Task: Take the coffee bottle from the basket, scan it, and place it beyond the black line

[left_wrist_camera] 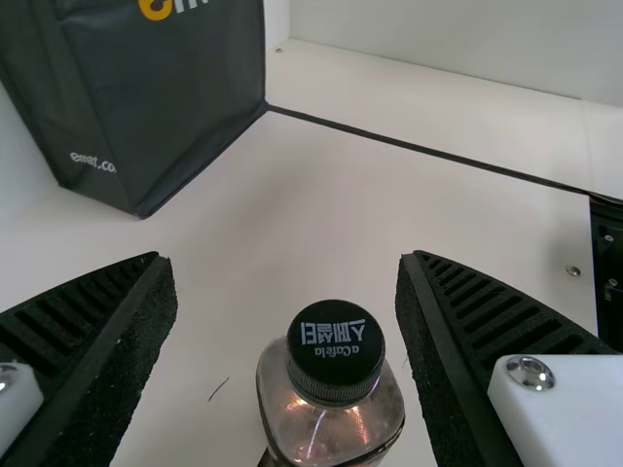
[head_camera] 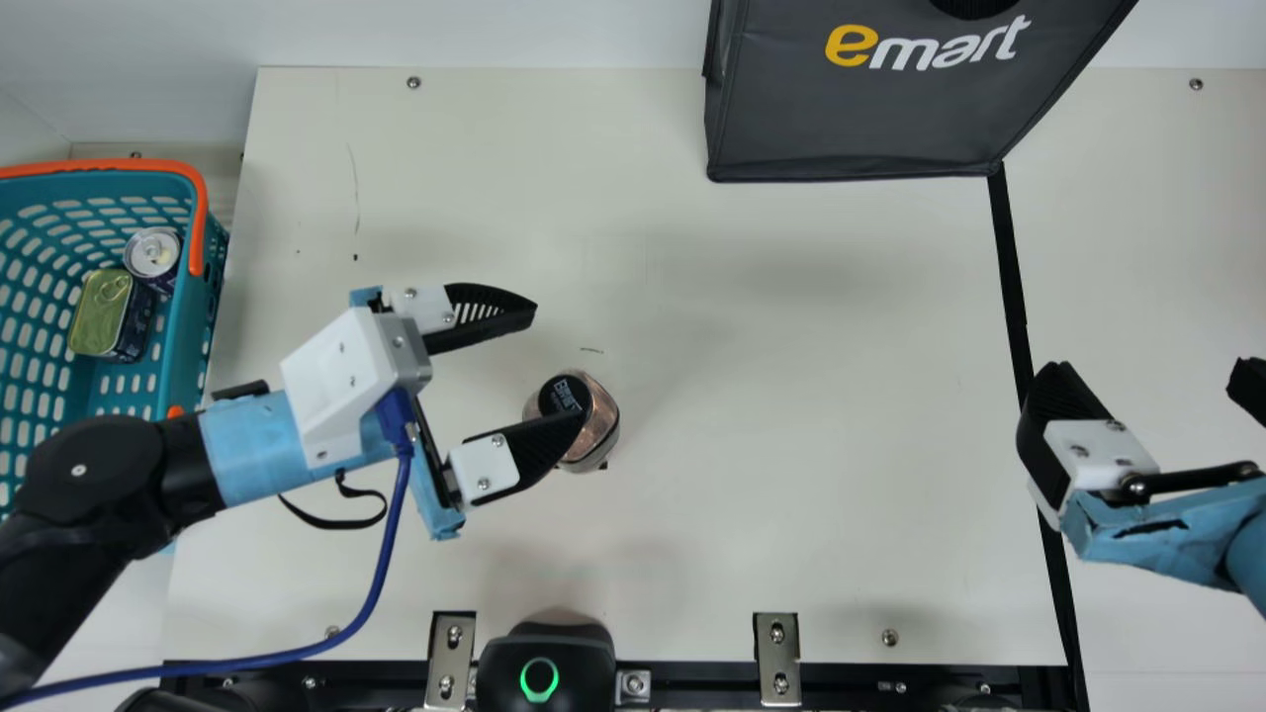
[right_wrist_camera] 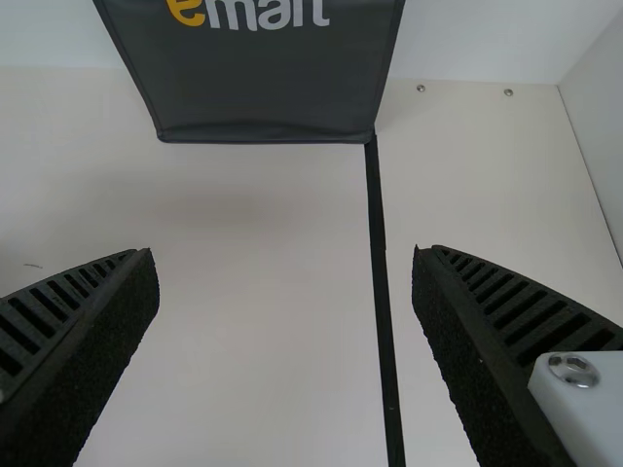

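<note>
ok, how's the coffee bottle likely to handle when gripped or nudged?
Probably stiff: the bottle has smooth, undented walls. That gloss could make it slippery in a loose grip. It stands upright, so a push up at the cap might tip it.

The main view's edges cut off the bag [head_camera: 841,119] and basket [head_camera: 183,326].

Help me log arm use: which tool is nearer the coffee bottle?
Left. The left tool is close by the coffee bottle; the right tool is farther right, near the black line.
</note>
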Controlling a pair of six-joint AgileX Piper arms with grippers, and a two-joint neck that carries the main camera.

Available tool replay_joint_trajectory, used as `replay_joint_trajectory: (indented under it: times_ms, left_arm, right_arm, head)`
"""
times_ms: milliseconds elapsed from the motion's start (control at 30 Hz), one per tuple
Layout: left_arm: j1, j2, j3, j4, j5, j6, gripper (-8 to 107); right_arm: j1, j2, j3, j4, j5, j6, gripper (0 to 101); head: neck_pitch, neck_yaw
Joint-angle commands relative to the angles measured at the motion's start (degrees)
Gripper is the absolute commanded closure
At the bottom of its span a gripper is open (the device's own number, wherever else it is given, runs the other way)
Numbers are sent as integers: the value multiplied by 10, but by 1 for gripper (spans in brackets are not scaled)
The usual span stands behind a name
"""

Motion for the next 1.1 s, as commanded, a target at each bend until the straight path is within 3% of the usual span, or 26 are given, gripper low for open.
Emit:
replay_joint_trajectory:
  times_ms: [0, 667, 1067]
  left_arm:
    - [-2, -8, 3, 1, 17, -9, 9]
    - [-24, -85, 26, 51, 139, -107, 9]
    - [-51, -82, 34, 64, 199, -143, 9]
  right_arm:
    - [0, 0, 0, 0, 0, 0, 10]
    - [0, 0, 0, 0, 0, 0, 10]
    - [0, 0, 0, 0, 0, 0, 10]
  head:
    - [-16, 1]
    - [-16, 1]
    - [-16, 1]
